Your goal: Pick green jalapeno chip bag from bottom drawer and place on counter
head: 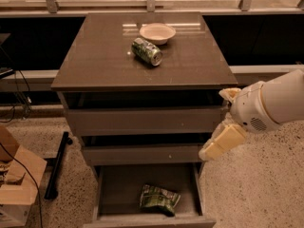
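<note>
The green jalapeno chip bag (159, 199) lies crumpled on the floor of the open bottom drawer (114, 194), towards its front right. The counter (99, 56) is the glossy grey-brown top of the cabinet. My gripper (216, 144) hangs at the right side of the cabinet, level with the middle drawer, above and to the right of the bag, and holds nothing. The white arm reaches in from the right edge.
A green soda can (147, 51) lies on its side on the counter, with a white bowl (157, 33) just behind it. Two upper drawers (142, 120) stand slightly open. A cardboard box (16, 184) and a black bar (57, 165) lie on the floor at left.
</note>
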Motion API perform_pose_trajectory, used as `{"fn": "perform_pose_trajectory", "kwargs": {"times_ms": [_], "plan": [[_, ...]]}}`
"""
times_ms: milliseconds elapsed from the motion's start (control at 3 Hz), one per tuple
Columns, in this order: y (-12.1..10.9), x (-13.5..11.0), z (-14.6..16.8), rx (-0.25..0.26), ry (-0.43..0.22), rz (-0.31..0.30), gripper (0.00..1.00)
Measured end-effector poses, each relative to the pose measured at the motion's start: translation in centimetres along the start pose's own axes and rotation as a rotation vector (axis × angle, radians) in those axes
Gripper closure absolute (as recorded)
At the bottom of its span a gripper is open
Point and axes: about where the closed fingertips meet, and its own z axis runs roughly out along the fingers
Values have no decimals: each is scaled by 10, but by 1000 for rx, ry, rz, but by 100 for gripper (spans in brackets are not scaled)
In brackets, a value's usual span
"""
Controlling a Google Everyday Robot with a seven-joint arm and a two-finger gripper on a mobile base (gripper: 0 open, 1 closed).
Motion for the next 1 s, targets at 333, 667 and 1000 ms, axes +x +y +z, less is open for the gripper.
{"fn": "perform_pose_trajectory", "kwargs": {"times_ms": [333, 667, 1000], "plan": [[0, 0, -1, 1, 5, -3, 0], [-2, 5, 17, 33, -18, 13, 0], [-5, 34, 72, 60, -66, 29, 0]]}}
